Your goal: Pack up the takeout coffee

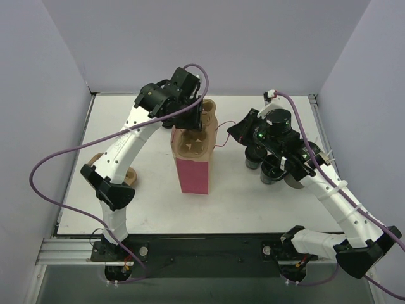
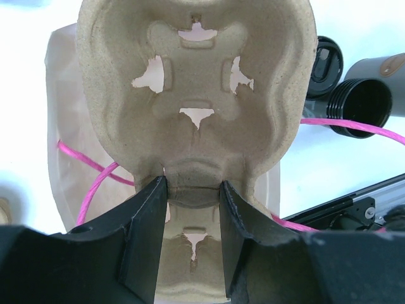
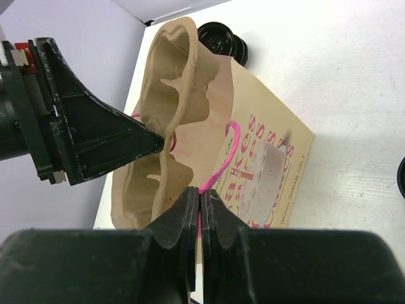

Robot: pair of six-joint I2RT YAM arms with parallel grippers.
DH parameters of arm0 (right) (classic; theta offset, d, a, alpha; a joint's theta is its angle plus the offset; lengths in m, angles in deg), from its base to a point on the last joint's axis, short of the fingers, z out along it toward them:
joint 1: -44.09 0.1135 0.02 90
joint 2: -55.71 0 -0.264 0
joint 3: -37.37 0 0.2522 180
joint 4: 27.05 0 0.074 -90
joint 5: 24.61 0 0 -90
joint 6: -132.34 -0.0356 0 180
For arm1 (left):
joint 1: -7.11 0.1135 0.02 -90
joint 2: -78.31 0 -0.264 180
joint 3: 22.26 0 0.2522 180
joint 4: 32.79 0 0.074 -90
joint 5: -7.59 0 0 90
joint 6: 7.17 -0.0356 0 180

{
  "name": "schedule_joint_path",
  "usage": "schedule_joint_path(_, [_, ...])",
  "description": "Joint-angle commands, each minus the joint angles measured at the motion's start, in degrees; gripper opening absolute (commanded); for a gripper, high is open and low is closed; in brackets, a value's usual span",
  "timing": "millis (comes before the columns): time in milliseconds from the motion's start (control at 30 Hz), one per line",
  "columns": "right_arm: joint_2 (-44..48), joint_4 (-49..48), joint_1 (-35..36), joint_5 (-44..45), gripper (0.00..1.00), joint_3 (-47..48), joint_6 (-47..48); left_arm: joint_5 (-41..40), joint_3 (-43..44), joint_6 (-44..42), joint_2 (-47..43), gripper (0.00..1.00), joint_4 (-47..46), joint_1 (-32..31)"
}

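Currently, your left claw [image 2: 192,185] grips one pulp cup carrier [image 2: 196,82] over the pink bag [image 1: 195,174]; your right claw [image 3: 199,193] pinches its pink string handle [image 3: 229,142]. Takeout coffee cups [image 1: 254,163]: clustered on the worktop [image 1: 240,202], 3 o'clock of the bag, beneath your right arm [image 1: 335,196].

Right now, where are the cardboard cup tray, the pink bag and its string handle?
cardboard cup tray [image 2: 196,82]: left wrist view, its central hub.
pink bag [image 1: 195,174]: top external view, its front face.
string handle [image 3: 221,159]: right wrist view, mid-loop.
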Motion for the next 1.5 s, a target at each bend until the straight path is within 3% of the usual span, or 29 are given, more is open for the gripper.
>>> schedule_joint_path(0, [-0.62, 0.48, 0.48, 1.59, 0.00, 1.27, 0.60, -0.58, -1.35, 0.66, -1.65, 0.19, 6.83, -0.31])
schedule_joint_path(633, [-1.76, -1.01, 1.88, -1.57, 0.00, 2.24, 1.30, -4.36, -2.59, -0.05, 1.34, 0.19, 11.14, -0.57])
schedule_joint_path(1233, [-0.97, 0.40, 3.82, 4.14, 0.00, 2.95, 3.76, -7.70, -7.33, 3.02, 0.90, 0.19, 13.25, -0.31])
schedule_joint_path(1467, [-0.53, 0.92, 3.99, 4.49, 0.00, 2.77, 3.94, -5.77, -5.49, 4.52, -0.86, 0.19, 13.25, 1.45])
